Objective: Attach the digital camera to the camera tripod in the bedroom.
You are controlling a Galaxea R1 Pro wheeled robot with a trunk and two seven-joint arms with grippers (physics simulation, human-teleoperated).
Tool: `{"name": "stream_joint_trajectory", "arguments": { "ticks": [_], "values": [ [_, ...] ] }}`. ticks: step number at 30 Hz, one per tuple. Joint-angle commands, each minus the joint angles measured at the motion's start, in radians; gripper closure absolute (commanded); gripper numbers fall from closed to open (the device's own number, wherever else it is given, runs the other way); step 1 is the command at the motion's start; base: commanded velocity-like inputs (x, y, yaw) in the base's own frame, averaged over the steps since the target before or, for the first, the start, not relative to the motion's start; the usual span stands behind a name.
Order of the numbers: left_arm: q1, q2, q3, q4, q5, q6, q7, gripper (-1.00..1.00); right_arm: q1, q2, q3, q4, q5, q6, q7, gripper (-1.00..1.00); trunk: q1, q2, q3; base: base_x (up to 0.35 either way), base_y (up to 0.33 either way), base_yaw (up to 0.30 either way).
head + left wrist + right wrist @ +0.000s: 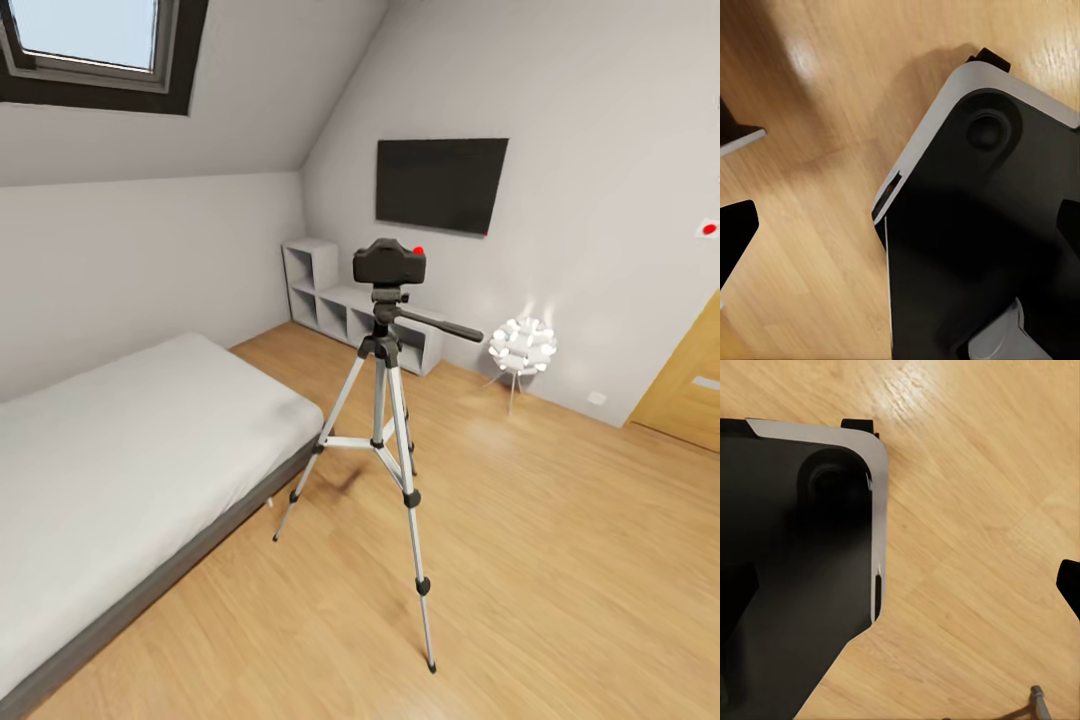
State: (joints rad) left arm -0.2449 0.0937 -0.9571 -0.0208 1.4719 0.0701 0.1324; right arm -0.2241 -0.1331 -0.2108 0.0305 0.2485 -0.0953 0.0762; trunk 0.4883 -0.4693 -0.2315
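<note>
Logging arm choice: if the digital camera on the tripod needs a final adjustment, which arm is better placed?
Right, marginally: what looks like a camera tripod leg tip shows in its wrist view. The digital camera already sits atop the tripod.

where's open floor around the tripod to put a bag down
Widest bare wood plank floor lies between the silver-legged tripod and the wooden door. A narrower strip runs from the tripod back toward the grey cube shelf. It is tight between the tripod's legs and the grey bed with white mattress, and by the white ball lamp.
</note>
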Motion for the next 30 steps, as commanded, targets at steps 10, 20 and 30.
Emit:
{"name": "stream_joint_trajectory", "arguments": {
  "ticks": [10, 20, 30],
  "values": [
    [0.000, 0.000, -0.009, -0.002, 0.007, 0.004, 0.006, -1.00, -0.001, 0.000, -0.009, 0.003, 0.008, -0.006, 0.002, -1.00, 0.000, -0.002, 0.014, 0.000, 0.000, 0.000],
    [0.000, 0.000, -0.008, -0.002, 0.007, 0.004, 0.006, -1.00, -0.001, 0.000, -0.009, 0.003, 0.008, -0.006, 0.002, -1.00, 0.000, -0.002, 0.030, 0.000, 0.000, 0.000],
    [0.000, 0.000, -0.008, -0.002, 0.007, 0.004, 0.006, -1.00, -0.001, 0.000, -0.009, 0.003, 0.008, -0.006, 0.002, -1.00, 0.000, -0.002, 0.046, 0.000, 0.000, 0.000]
  ]
}}
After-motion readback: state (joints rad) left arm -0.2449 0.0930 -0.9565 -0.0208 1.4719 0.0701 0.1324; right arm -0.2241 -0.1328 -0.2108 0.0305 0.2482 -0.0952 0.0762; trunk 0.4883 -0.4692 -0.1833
